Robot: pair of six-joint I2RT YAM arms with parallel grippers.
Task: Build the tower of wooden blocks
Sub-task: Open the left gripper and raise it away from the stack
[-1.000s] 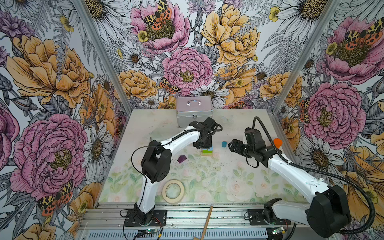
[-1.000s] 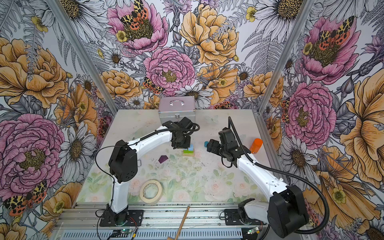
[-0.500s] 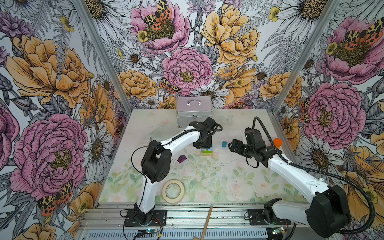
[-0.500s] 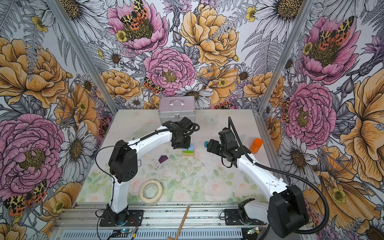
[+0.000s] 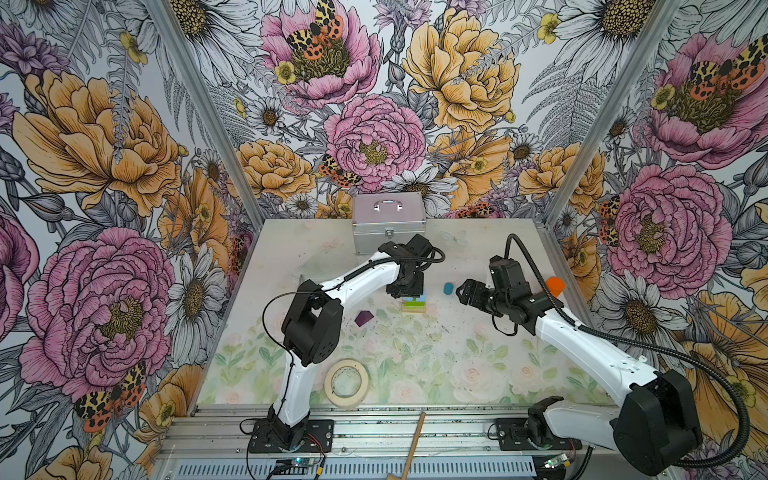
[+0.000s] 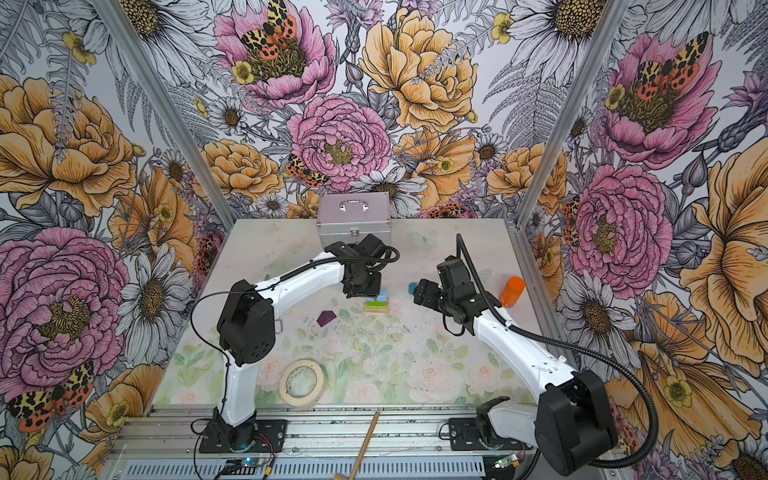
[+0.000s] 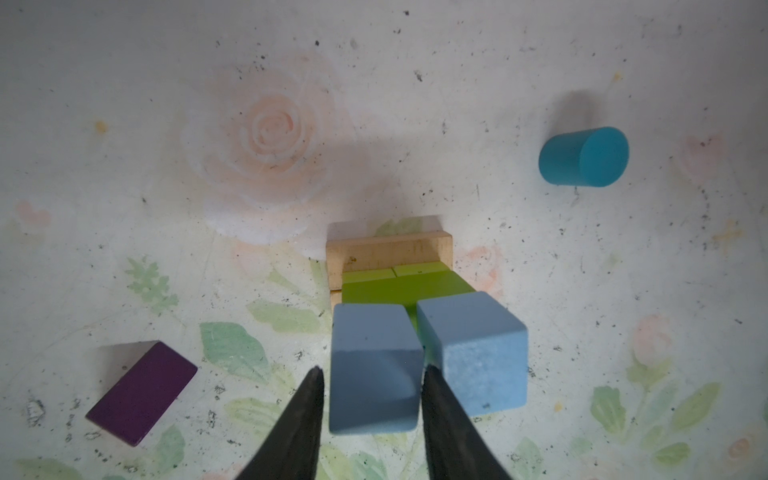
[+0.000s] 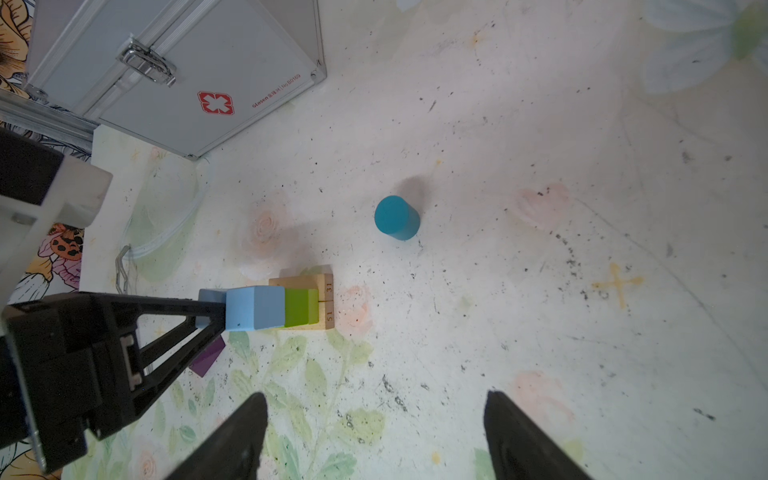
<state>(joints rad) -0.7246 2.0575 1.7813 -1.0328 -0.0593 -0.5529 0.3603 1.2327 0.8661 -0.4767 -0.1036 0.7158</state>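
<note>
The wood block tower stands mid-table: tan bars at the base, lime-green blocks on them, and two light-blue cubes side by side on top. My left gripper straddles one cube. It is open, with a thin gap at one finger. The second cube sits beside it. A teal cylinder lies right of the tower. The purple roof-shaped block lies to its left. My right gripper hovers open and empty beside the cylinder.
An orange container stands by the right wall. A metal case sits at the back, just behind the left arm. A tape roll lies near the front edge, and a wooden stick rests on the front rail.
</note>
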